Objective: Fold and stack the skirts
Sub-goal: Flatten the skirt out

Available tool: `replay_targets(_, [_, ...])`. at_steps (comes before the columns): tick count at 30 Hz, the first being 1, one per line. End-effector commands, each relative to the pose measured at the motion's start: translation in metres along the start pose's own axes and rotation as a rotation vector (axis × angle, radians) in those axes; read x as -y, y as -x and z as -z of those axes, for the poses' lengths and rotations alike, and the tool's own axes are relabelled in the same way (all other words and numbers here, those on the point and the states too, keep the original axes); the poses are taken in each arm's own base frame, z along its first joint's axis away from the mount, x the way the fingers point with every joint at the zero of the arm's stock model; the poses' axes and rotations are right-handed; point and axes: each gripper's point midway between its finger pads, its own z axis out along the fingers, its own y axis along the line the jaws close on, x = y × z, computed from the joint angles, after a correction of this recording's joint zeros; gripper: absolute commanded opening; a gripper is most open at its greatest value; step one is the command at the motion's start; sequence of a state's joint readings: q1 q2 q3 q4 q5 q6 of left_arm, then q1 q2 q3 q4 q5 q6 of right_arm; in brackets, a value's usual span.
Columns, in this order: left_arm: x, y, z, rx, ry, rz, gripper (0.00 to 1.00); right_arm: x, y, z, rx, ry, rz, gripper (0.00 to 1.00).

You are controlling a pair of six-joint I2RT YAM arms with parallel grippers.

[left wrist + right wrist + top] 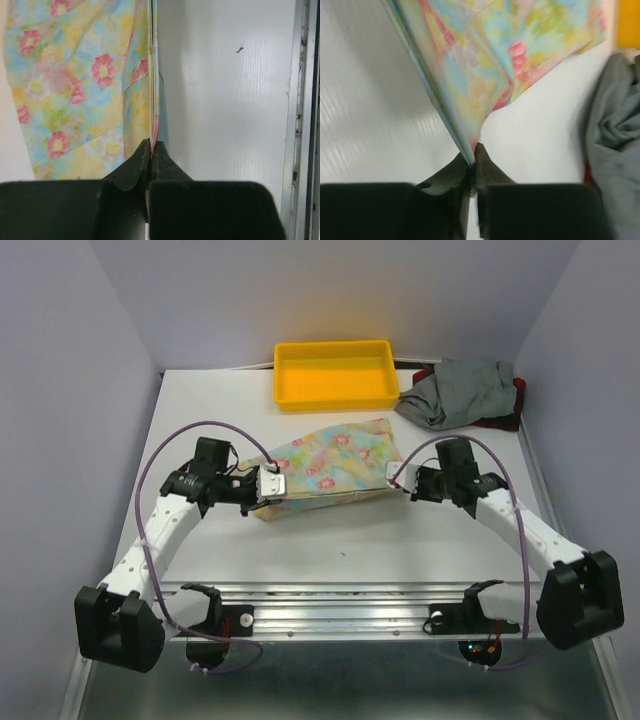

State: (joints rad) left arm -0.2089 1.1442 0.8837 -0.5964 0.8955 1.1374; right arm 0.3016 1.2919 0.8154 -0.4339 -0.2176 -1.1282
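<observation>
- Left gripper (151, 149): jaws pressed together, pinching the near-left corner of the floral skirt (330, 465).
- Right gripper (474, 152): jaws likewise closed on its near-right corner.
- Floral skirt: mid-table, its near edge stretched between both grippers.
- Handling (judged): light, limp and thin. It may slip from a shallow pinch and is best held at layered corners.
- Grey skirt (460, 390): crumpled at far right, over the plaid skirt (503, 423).

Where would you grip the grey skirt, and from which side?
Probably the raised folds at the near edge of the grey skirt, coming from above on the near side: it lies crumpled in the far right corner atop the plaid skirt, little room behind or beside it.
</observation>
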Motion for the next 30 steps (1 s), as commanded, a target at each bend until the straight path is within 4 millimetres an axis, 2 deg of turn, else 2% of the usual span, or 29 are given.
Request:
replay_targets(1, [0.037, -0.013, 0.021, -0.132, -0.03, -0.076, 0.19, -0.012, -0.064, 0.046, -0.227, -0.027, 0.092, 0.24])
replay_targets(2, [0.041, -0.011, 0.019, -0.132, -0.041, -0.092, 0.39, -0.016, -0.063, 0.047, -0.218, -0.023, 0.105, 0.5])
replay_targets(4, [0.051, -0.002, 0.016, -0.129, -0.065, -0.143, 0.48, -0.017, -0.057, 0.052, -0.187, -0.04, 0.122, 0.96])
replay_targets(5, [0.05, 0.001, 0.017, -0.133, -0.056, -0.16, 0.55, -0.015, -0.055, 0.054, -0.178, -0.045, 0.125, 1.0])
replay_targets(7, [0.041, 0.017, 0.023, -0.112, -0.011, -0.175, 0.6, -0.005, -0.047, 0.063, -0.173, -0.047, 0.113, 1.0])
replay_targets(9, [0.03, 0.028, 0.029, -0.112, 0.033, -0.156, 0.6, 0.002, -0.04, 0.071, -0.169, -0.043, 0.097, 1.0])
replay_targets(10, [0.02, 0.039, 0.033, -0.107, 0.059, -0.158, 0.6, 0.007, -0.036, 0.075, -0.166, -0.044, 0.087, 1.0])
replay_targets(13, [-0.006, 0.05, 0.038, -0.123, 0.148, -0.047, 0.57, 0.026, -0.024, 0.081, -0.147, -0.076, 0.033, 0.99])
replay_targets(14, [-0.018, 0.051, 0.037, -0.122, 0.185, -0.017, 0.56, 0.032, -0.022, 0.079, -0.14, -0.099, -0.033, 0.95])
replay_targets(17, [-0.045, 0.035, 0.025, -0.187, 0.253, 0.196, 0.49, 0.054, -0.013, 0.059, -0.135, -0.087, -0.219, 0.82])
replay_targets(18, [-0.053, 0.026, 0.024, -0.213, 0.275, 0.277, 0.48, 0.071, -0.009, 0.043, -0.14, -0.07, -0.269, 0.79])
replay_targets(19, [-0.063, 0.015, 0.013, -0.251, 0.268, 0.349, 0.47, 0.077, -0.003, 0.034, -0.13, -0.052, -0.347, 0.71])
replay_targets(21, [-0.067, -0.001, 0.003, -0.307, 0.249, 0.458, 0.43, 0.084, 0.002, 0.017, -0.137, 0.009, -0.418, 0.64])
replay_targets(22, [-0.068, -0.015, -0.01, -0.345, 0.22, 0.53, 0.41, 0.098, 0.014, -0.004, -0.121, 0.046, -0.463, 0.6])
replay_targets(23, [-0.067, -0.021, -0.016, -0.365, 0.203, 0.572, 0.4, 0.1, 0.016, -0.013, -0.125, 0.075, -0.486, 0.55])
replay_targets(24, [-0.066, -0.034, -0.025, -0.396, 0.194, 0.644, 0.4, 0.109, 0.022, -0.034, -0.122, 0.103, -0.487, 0.53])
replay_targets(25, [-0.066, -0.04, -0.029, -0.415, 0.187, 0.676, 0.4, 0.107, 0.019, -0.042, -0.147, 0.131, -0.499, 0.47])
replay_targets(27, [-0.063, -0.056, -0.039, -0.467, 0.169, 0.743, 0.39, 0.106, 0.023, -0.061, -0.169, 0.158, -0.48, 0.45])
replay_targets(30, [-0.06, -0.069, -0.046, -0.509, 0.169, 0.82, 0.38, 0.091, 0.008, -0.087, -0.224, 0.199, -0.454, 0.41])
